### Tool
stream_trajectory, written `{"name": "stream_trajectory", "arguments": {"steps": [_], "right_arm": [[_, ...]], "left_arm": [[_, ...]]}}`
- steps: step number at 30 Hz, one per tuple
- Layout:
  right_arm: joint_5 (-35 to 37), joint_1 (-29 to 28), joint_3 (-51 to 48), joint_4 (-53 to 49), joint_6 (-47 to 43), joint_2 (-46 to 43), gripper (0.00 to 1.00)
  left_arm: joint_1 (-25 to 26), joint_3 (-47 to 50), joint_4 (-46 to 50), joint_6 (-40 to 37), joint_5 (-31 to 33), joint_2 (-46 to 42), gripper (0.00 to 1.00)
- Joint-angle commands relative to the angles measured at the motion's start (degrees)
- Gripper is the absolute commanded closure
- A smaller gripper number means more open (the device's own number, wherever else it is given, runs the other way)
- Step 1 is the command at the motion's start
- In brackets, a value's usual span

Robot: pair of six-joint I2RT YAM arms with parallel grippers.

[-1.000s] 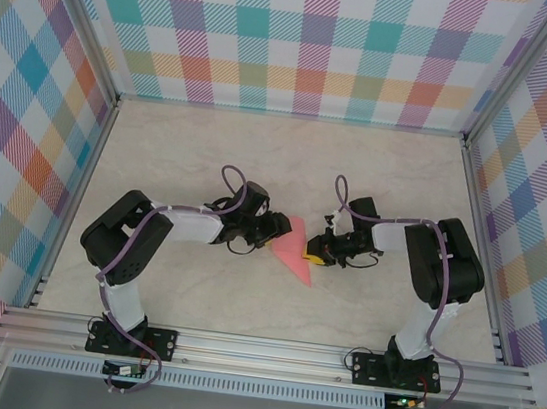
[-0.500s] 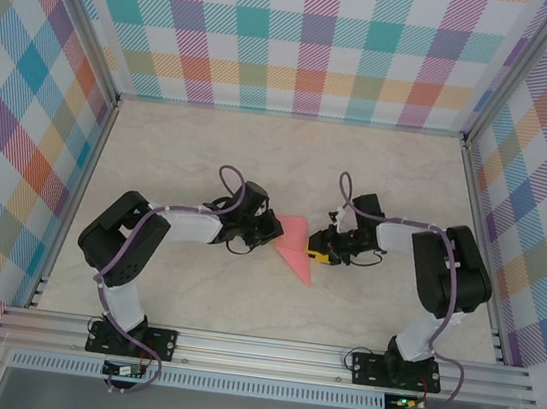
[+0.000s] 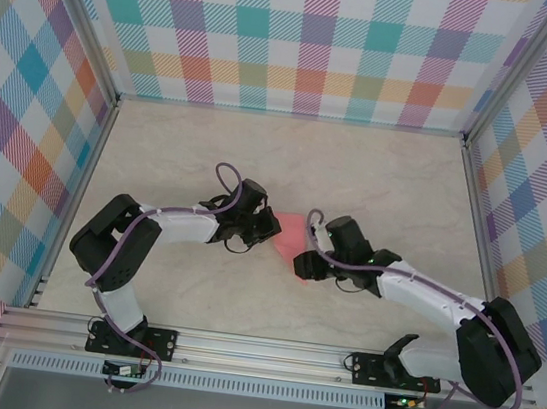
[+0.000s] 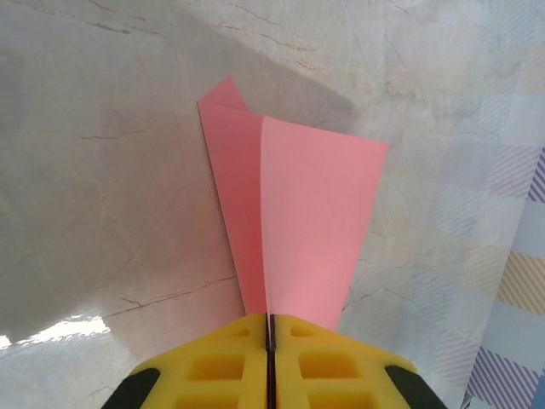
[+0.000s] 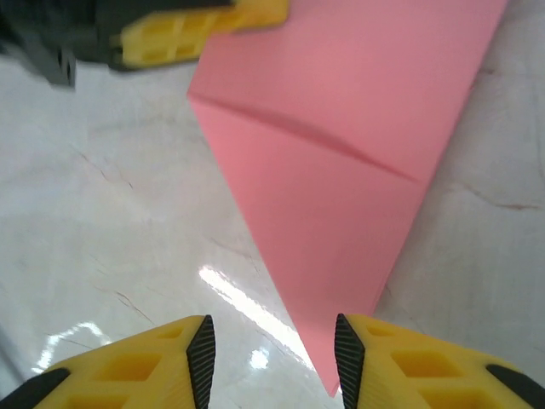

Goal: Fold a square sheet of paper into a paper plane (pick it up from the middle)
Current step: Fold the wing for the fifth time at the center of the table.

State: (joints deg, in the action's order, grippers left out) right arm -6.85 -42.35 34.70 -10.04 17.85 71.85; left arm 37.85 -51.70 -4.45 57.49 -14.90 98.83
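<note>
On the desk point(image 3: 388, 179), left pincer point(image 4: 269, 332) clamps the creased pink sheet point(image 4: 311, 221) steady while right pincer point(image 5: 272, 341) hovers open at its tip.

Robot test enclosure, probably a laboratory: aluminium-profile frame point(image 3: 264, 350) bounding a marble-patterned tabletop point(image 3: 378, 178), with pastel plaid backdrop panels point(image 3: 306, 37) on three sides.

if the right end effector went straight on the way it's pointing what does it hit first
The narrow tip of the pink paper, which lies just ahead of the open right end effector. Farther on, the left end effector pinches the paper. Height above the sheet is unclear.
</note>
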Motion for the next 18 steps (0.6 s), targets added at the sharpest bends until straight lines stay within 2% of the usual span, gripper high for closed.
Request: {"name": "stream_trajectory", "arguments": {"steps": [1,8,14,18], "right_arm": [[13.91,-4.38,-1.51,4.82,-5.9,-1.04,0.55],[23.1,-13.32,-0.9,8.76,-11.11,3.53,0.53],[28.25,-15.34,0.93,9.87,-13.5,8.56,0.55],[28.74,-15.44,1.3,10.79,-14.33,10.11,0.58]], "left_arm": [[0.39,-1.82,0.84,0.24,0.47,-0.7,0.92],[0.39,-2.45,0.62,0.49,-0.02,-0.13,0.92],[0.37,-2.36,1.06,0.44,-0.01,-0.56,0.92],[0.39,-2.17,1.07,0.43,0.04,-0.7,0.92]]}}
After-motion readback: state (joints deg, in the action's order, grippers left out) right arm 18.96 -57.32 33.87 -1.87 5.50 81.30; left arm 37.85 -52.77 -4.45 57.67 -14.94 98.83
